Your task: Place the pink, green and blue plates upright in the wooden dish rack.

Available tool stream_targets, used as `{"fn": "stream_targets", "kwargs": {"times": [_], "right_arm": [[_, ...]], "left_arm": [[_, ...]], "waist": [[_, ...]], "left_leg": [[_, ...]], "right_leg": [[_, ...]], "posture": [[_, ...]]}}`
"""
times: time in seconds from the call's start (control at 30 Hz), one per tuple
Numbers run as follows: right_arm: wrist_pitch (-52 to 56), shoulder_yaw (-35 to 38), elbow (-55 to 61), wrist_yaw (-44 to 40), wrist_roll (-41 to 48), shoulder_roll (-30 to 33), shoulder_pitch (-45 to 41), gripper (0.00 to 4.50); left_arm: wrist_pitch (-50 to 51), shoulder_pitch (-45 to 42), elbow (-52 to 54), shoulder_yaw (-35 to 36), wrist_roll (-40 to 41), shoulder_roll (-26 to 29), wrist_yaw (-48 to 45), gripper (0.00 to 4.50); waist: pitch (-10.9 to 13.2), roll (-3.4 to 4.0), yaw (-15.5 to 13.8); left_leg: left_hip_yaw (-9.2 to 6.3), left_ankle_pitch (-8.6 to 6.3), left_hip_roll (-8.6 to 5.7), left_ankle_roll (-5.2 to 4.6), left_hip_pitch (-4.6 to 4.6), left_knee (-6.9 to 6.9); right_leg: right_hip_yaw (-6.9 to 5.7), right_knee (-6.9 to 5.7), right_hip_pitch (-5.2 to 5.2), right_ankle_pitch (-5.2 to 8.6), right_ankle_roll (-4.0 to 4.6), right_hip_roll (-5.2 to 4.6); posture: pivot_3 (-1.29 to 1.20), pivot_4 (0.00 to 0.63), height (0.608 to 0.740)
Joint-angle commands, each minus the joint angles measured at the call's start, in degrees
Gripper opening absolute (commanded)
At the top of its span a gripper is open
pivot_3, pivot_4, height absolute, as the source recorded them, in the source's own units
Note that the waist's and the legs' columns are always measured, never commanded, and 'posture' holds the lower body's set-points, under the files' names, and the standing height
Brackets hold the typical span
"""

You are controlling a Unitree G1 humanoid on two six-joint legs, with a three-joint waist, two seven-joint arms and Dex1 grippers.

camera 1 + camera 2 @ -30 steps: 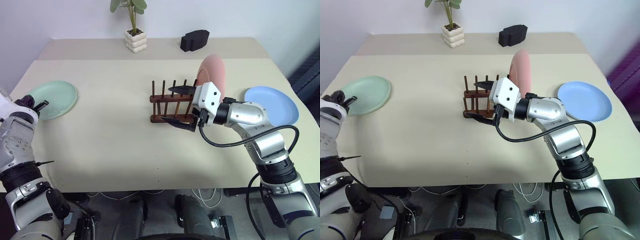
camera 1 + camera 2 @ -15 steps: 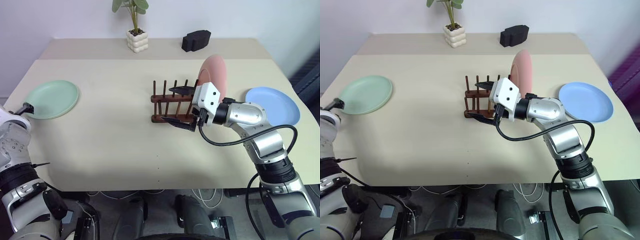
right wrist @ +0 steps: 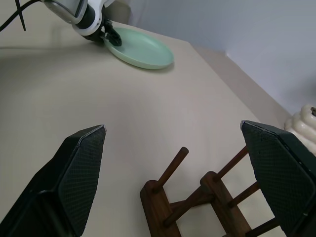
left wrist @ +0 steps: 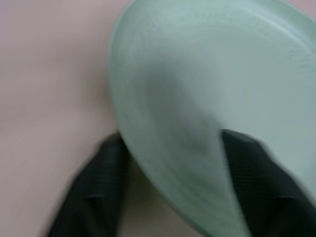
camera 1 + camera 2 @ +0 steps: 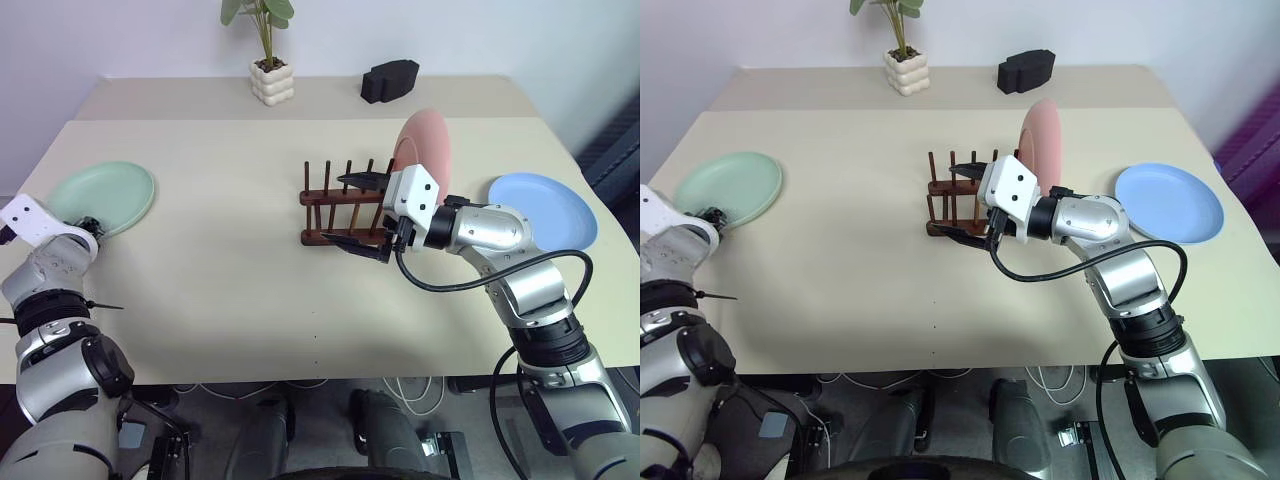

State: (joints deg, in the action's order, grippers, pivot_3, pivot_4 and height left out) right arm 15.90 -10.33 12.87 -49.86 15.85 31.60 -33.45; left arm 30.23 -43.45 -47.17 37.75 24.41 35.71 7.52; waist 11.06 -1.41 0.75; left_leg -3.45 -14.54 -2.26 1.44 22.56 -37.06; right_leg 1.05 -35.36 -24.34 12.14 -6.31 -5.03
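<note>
Green plate (image 5: pixel 104 197) lies flat with the left gripper (image 4: pixel 173 163) astride its rim, unclamped, for lifting; the right gripper (image 5: pixel 362 213) gapes, held still near the wooden dish rack (image 5: pixel 345 211).

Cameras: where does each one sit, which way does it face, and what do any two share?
Left and right eye views: on the head, looking forward and down over the table; both arms show, pink plate upright in the wooden dish rack.
Left wrist view: on the left arm, looking along its fingers, which straddle the green plate's rim.
Right wrist view: on the right arm, facing across the table between its spread fingers; rack pegs close below.
Shared: the right wrist view also shows the green plate and the left gripper.
</note>
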Motion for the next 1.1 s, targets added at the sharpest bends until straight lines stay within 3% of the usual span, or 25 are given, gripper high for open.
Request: {"fn": "stream_targets", "kwargs": {"times": [0.03,0.07,0.1,0.23,0.43,0.57,0.8,1.1], "right_arm": [[-1.08,1.91,1.60,0.33,-0.15,0.20,0.13,4.50],[-1.12,1.92,1.62,0.34,-0.17,0.21,0.19,4.50],[-1.15,1.91,1.68,0.35,-0.20,0.23,0.27,4.50],[-1.51,1.87,1.69,0.24,-0.49,0.37,0.35,4.50],[-6.08,-0.05,0.09,1.44,-6.45,0.33,-1.40,4.50],[-12.35,-2.17,-2.69,2.81,-13.10,0.36,-3.50,4.50],[-20.77,-4.34,-10.45,10.56,-25.06,-1.18,-7.73,4.50],[-23.40,-5.99,-14.51,16.57,-33.10,-4.70,-10.47,4.50]], "left_arm": [[-1.83,-0.81,2.06,-0.29,0.37,0.19,-0.83,0.74],[-2.00,-0.63,2.57,-0.38,0.42,0.04,-1.06,0.23],[-2.18,-0.37,3.45,-0.53,0.57,-0.20,-1.55,0.04],[-3.75,0.77,9.69,-1.05,2.24,-2.21,-4.74,0.04],[1.44,3.69,36.50,-9.70,3.79,-9.75,-6.59,0.04],[6.58,1.40,48.47,-15.94,3.20,-13.14,-3.49,0.04],[15.88,-5.38,58.24,-25.51,-0.10,-15.08,-0.78,0.04],[27.34,-11.17,64.89,-26.38,0.94,-20.33,1.41,0.04]], "waist": [[0.00,0.00,-0.02],[0.00,0.00,-0.07],[0.00,0.00,-0.10],[0.00,0.00,-0.16],[0.02,-0.04,-0.21],[0.02,-0.04,-0.10],[0.03,-0.03,0.14],[0.04,-0.03,0.11]], "left_leg": [[0.00,0.00,0.00,0.00,0.00,0.00],[0.00,0.00,0.00,0.00,0.00,0.00],[0.00,0.00,0.00,0.00,0.00,-0.01],[0.00,0.00,0.01,0.00,0.00,-0.01],[-0.05,0.00,0.05,0.01,0.10,-0.06],[-0.02,0.01,0.00,0.01,0.10,-0.05],[0.04,0.02,-0.04,0.04,0.07,-0.03],[0.03,0.05,-0.05,0.07,0.08,-0.03]], "right_leg": [[0.00,0.00,0.00,0.00,0.00,-0.01],[0.00,0.00,0.00,0.00,0.00,-0.01],[0.00,0.00,0.00,0.00,0.00,-0.01],[0.01,0.00,0.02,0.00,0.00,-0.04],[0.00,0.04,0.01,-0.06,-0.08,-0.07],[0.03,0.05,0.00,-0.08,-0.08,-0.06],[0.06,0.04,-0.03,-0.09,-0.07,0.05],[0.06,0.04,-0.03,-0.09,-0.06,0.07]], "posture": [[0.00,0.150,0.730],[0.00,0.150,0.730],[0.00,0.150,0.730],[0.00,0.150,0.730],[0.00,0.150,0.730],[0.00,0.150,0.730],[0.00,0.150,0.730],[0.00,0.150,0.730]]}}
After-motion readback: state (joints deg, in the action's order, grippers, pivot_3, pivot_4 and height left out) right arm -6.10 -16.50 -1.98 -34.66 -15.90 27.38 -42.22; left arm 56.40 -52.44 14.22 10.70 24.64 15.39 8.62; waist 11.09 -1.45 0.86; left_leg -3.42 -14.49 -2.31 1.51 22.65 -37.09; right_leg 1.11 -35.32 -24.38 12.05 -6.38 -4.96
